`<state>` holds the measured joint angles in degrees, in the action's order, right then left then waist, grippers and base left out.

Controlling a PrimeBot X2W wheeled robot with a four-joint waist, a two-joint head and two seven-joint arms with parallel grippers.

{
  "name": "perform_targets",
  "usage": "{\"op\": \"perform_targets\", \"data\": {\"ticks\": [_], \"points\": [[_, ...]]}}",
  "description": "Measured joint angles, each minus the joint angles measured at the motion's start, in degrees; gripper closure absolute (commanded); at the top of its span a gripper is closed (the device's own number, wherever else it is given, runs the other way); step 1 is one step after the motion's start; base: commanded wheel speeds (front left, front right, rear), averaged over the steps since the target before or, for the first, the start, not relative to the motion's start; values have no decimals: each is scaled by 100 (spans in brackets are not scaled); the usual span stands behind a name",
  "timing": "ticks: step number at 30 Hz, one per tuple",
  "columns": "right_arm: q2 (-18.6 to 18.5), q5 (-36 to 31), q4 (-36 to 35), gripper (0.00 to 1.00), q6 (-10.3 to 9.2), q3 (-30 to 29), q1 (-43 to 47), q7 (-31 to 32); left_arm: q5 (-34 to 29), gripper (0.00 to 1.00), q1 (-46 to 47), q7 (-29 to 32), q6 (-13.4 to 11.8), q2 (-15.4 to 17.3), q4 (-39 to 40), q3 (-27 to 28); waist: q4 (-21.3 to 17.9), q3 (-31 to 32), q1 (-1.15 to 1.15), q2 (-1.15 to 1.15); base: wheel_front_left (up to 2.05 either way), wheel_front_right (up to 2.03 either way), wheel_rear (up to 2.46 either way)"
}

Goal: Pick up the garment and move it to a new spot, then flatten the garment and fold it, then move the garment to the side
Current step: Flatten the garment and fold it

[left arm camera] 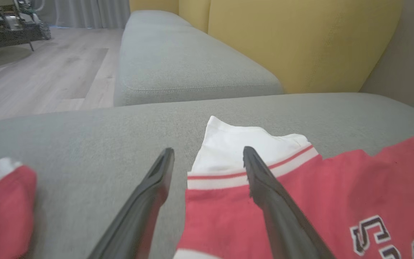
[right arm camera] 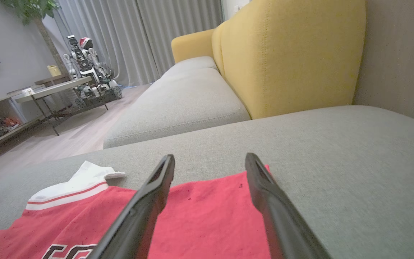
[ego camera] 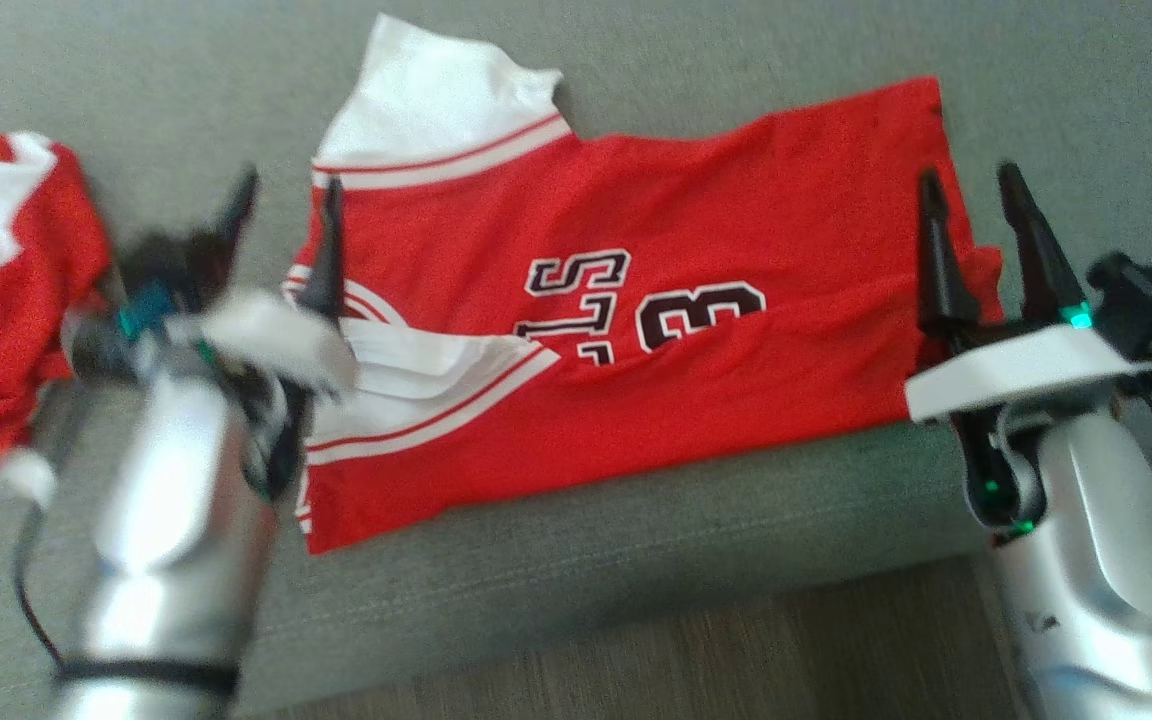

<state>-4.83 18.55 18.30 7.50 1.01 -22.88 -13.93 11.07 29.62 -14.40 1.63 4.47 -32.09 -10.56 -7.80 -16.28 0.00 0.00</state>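
The red jersey (ego camera: 636, 330) lies folded flat on the grey sofa seat (ego camera: 736, 50), near its front edge. The left gripper (ego camera: 291, 182) sits at the jersey's left edge and the right gripper (ego camera: 968, 175) at its right edge, both with fingers apart and empty. A second red garment (ego camera: 6, 290) lies crumpled further left.

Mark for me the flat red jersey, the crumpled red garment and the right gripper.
flat red jersey (ego camera: 736, 190): head view, plain red cloth above the lettering.
crumpled red garment (ego camera: 16, 330): head view, red cloth near its middle.
right gripper (ego camera: 968, 175): head view, midway between its open fingertips.
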Motion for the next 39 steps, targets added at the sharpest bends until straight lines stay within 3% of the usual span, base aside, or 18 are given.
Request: {"op": "perform_targets", "data": {"ticks": [2,8,12,18,24,29,30,32,39], "points": [[84,-112,-213,0,0,192,-210,0,-45,0,855,283,204,242,-459,-30,-122,-299,0,0,0,0,0],[114,-188,-388,0,0,427,-634,8,-107,0,2171,931,497,778,-1152,-213,-408,-769,1,0,0,0,0],[119,-33,-438,0,0,611,-848,3,-29,0,2874,1541,553,1090,-1586,-471,-690,-1060,1,0,0,0,0],[126,147,-445,0,0,818,-967,-31,584,0,3280,2265,592,1469,-1817,-1604,-1045,-1353,1,0,0,0,0],[127,220,-454,0,0,818,-974,-55,979,0,3600,2337,593,1874,-1894,-2186,-1208,-1489,1,0,0,0,0],[127,220,-513,0,0,817,-976,-56,1081,0,3800,2237,592,1942,-2120,-2407,-1244,-1531,1,0,0,0,0],[127,220,-512,0,0,815,-976,-56,1159,16,3800,2237,592,1929,-2132,-2468,-1241,-1531,0,0,0,0,0],[127,219,-494,0,0,814,-976,-57,1341,100,3808,2236,592,1908,-2130,-2598,-1221,-1527,0,0,0,0,0],[130,15,-162,0,0,713,-1255,-71,1902,100,3808,1717,594,1817,-2098,-2785,-1007,-1506,0,0,0,0,0]]}}
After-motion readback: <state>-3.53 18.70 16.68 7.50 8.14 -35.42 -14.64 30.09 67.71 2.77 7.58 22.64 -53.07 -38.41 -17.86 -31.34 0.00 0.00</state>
